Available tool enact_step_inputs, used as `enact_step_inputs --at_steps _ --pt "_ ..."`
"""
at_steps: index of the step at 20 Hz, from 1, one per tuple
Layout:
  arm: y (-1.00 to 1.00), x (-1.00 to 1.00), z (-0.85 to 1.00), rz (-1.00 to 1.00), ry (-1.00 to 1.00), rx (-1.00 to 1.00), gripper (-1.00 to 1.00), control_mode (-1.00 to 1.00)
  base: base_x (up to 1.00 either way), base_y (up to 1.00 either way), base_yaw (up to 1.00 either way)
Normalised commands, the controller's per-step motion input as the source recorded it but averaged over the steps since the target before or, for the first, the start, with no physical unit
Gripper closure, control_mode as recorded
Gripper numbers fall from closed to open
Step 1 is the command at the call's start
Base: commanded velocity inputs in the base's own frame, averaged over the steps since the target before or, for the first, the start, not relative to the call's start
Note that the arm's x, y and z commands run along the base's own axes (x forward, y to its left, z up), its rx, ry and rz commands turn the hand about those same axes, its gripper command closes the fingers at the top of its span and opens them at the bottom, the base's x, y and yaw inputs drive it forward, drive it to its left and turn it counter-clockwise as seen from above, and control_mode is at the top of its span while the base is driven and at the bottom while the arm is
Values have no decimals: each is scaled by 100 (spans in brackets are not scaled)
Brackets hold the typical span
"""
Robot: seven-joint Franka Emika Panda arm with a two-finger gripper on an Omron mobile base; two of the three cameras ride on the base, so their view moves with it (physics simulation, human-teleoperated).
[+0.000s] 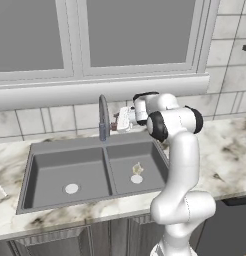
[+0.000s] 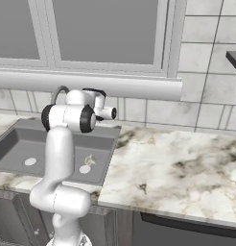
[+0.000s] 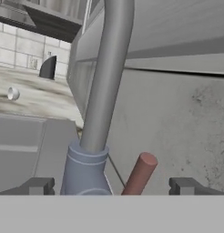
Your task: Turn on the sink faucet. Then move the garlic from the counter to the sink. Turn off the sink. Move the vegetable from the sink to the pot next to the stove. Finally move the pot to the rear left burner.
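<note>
The grey faucet rises behind the divider of the double sink. Its spout and base stand close in the hand view, with the red handle slanting up beside the base. My gripper is open; its fingertips stand wide on either side of the base and handle, touching neither. From the left base view the gripper sits just right of the faucet. The garlic lies in the right basin near the drain. The pot and stove are out of view.
A window ledge juts out just above the faucet. Marble counter stretches right of the sink. A dark object and a small white round thing sit on the far counter. My arm leans over the right basin.
</note>
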Motion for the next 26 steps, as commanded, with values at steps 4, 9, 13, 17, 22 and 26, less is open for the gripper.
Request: enact_step_inputs --at_steps 4,9,13,17,22,26 --pt "-48 23 0 0 -1 0 -100 -100 0 0 0" --pt "-53 23 0 0 -1 0 -100 -100 0 0 0" --pt "-61 21 0 0 -1 0 -100 -100 0 0 0" --pt "-58 9 0 0 -2 0 -100 -100 0 0 0" --pt "-33 -18 2 0 -6 0 -100 -100 0 0 0" --pt "-5 -63 18 -1 -11 0 -100 -100 0 0 0"
